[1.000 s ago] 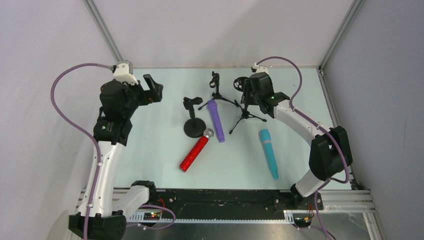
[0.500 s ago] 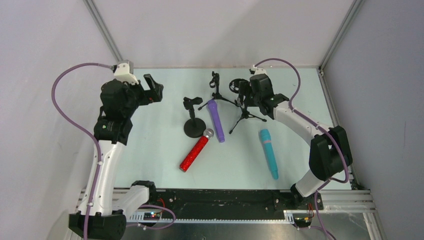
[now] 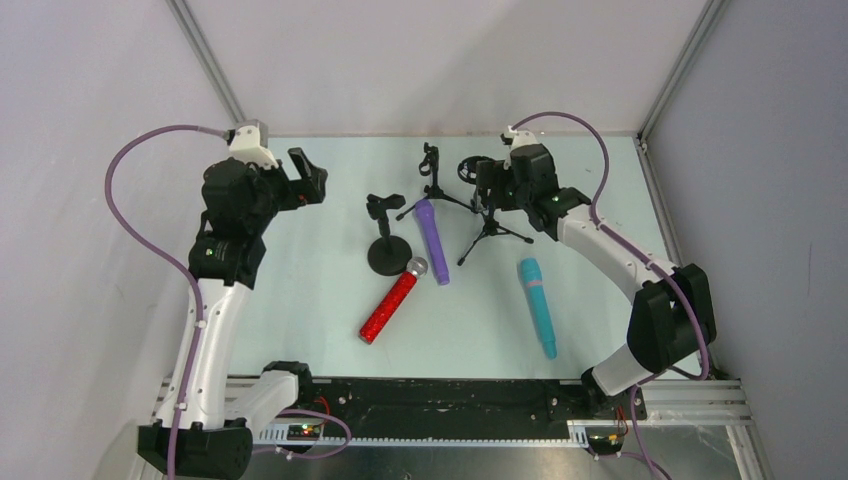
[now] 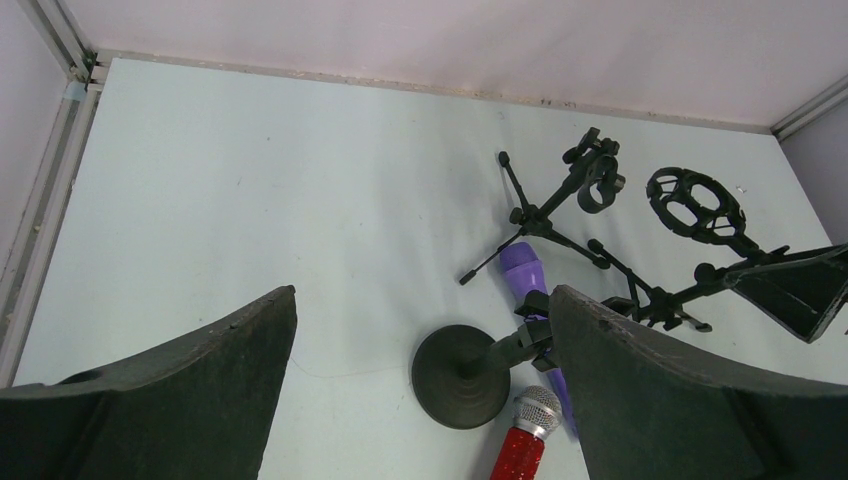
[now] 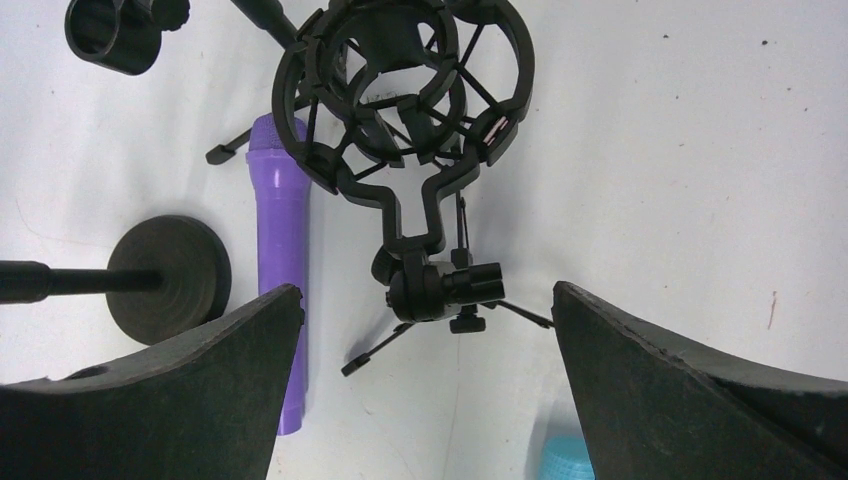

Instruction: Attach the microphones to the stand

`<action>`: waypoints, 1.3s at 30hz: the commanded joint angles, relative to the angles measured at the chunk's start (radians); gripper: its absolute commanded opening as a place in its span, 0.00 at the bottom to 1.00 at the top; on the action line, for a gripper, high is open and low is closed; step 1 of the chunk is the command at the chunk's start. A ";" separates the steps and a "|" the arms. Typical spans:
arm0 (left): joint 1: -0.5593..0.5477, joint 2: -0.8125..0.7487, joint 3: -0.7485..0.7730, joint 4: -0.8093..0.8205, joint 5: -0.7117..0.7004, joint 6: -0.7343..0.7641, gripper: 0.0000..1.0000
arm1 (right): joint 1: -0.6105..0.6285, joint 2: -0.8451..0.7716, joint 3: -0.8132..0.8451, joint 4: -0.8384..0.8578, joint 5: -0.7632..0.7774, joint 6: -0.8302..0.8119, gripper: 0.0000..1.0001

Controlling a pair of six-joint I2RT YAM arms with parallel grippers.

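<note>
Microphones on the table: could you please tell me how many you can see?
3: a glittery red microphone with silver mesh head lying centre-front, an all-purple microphone just behind it, and an all-teal microphone to their right. None seems hidden.

I'm looking down between my right gripper's (image 5: 425, 292) wide-spread fingers at a black tripod stand (image 5: 435, 285). Its ring-shaped shock mount (image 5: 400, 90) sits above the white worktop (image 5: 680, 150). Left of it the purple microphone (image 5: 279, 230) lies flat, with a round-base stand (image 5: 170, 280) just beyond. The teal microphone's (image 5: 567, 460) end peeks in at the bottom edge.
</note>
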 commanded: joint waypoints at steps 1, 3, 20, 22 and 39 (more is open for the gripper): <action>0.003 -0.001 -0.001 0.032 0.015 0.022 1.00 | -0.009 0.020 0.094 -0.007 -0.053 -0.067 0.99; 0.004 0.001 -0.002 0.031 0.014 0.022 1.00 | -0.008 0.053 0.138 -0.038 -0.061 -0.082 0.99; 0.004 0.004 0.000 0.032 0.016 0.025 0.98 | 0.008 0.241 0.341 -0.239 -0.040 -0.137 0.77; 0.005 0.002 -0.002 0.031 0.013 0.025 0.98 | 0.008 0.239 0.338 -0.242 -0.037 -0.140 0.76; 0.003 0.011 -0.004 0.031 0.009 0.025 0.98 | 0.000 0.211 0.315 -0.231 -0.059 -0.130 0.38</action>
